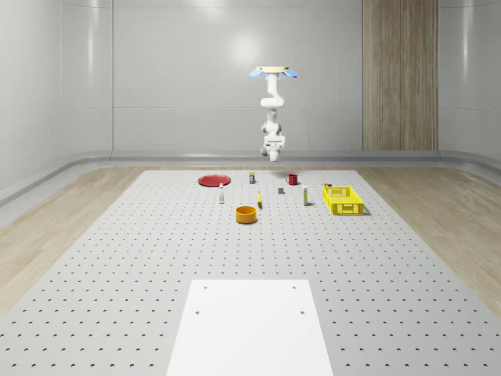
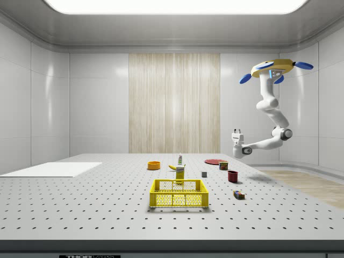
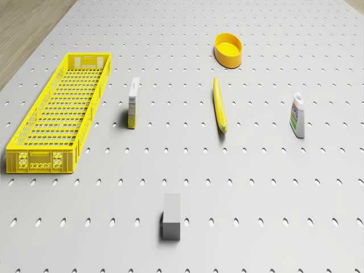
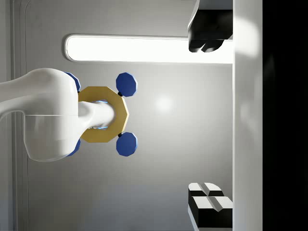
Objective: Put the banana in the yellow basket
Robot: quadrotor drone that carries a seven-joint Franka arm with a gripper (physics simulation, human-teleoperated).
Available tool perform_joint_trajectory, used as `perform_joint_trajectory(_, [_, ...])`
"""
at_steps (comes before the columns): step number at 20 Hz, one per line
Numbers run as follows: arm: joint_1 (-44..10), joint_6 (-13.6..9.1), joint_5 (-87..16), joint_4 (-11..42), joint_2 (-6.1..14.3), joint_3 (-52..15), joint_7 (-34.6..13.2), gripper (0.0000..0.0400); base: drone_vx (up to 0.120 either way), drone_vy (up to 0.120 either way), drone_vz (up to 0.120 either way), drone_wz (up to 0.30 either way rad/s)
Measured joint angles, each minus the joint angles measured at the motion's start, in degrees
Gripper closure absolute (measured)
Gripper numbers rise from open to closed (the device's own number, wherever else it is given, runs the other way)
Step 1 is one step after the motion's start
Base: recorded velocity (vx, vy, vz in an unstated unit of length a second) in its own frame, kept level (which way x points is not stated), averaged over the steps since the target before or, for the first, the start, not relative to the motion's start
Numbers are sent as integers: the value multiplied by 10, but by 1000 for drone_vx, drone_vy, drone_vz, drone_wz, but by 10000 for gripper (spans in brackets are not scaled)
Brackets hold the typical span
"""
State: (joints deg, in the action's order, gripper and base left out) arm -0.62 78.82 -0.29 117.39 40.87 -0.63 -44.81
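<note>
The yellow banana [image 1: 259, 200] lies flat on the perforated table, between the orange bowl [image 1: 246, 214] and a small carton; it also appears in the drone view [image 3: 219, 104] and the side view [image 2: 173, 167]. The yellow basket [image 1: 343, 200] [image 2: 179, 193] [image 3: 60, 111] stands to the whole-scene view's right of it, with nothing inside. The drone [image 1: 274, 73] [image 2: 274, 69] hovers high over the table's far end. Its arm hangs down and the gripper [image 1: 273, 154] [image 2: 236, 132] is turned upward, well above the objects. In the wrist view the gripper [image 4: 209, 120] is open and holds nothing, facing the drone body [image 4: 103, 114].
A carton [image 3: 133, 102], a white bottle [image 3: 297, 115] and a grey block [image 3: 171, 216] stand around the banana. A red plate [image 1: 213, 180] and a red mug [image 1: 292, 178] sit at the far end. A white sheet [image 1: 249, 325] covers the near end.
</note>
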Motion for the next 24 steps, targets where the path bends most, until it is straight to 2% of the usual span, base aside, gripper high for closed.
perform_joint_trajectory(15, [-13, 7, -57, 7, 5, -41, -7, 0, 120, -120, 0, 0])
perform_joint_trajectory(17, [-18, 8, -82, 10, 6, -58, -11, 0, 120, -120, -20, 0])
perform_joint_trajectory(20, [-31, 11, -138, 20, 9, -98, -18, 0, 120, -120, -120, 0])
perform_joint_trajectory(24, [-60, 18, -267, 55, 18, -187, -38, 0, 90, -100, -80, 0])
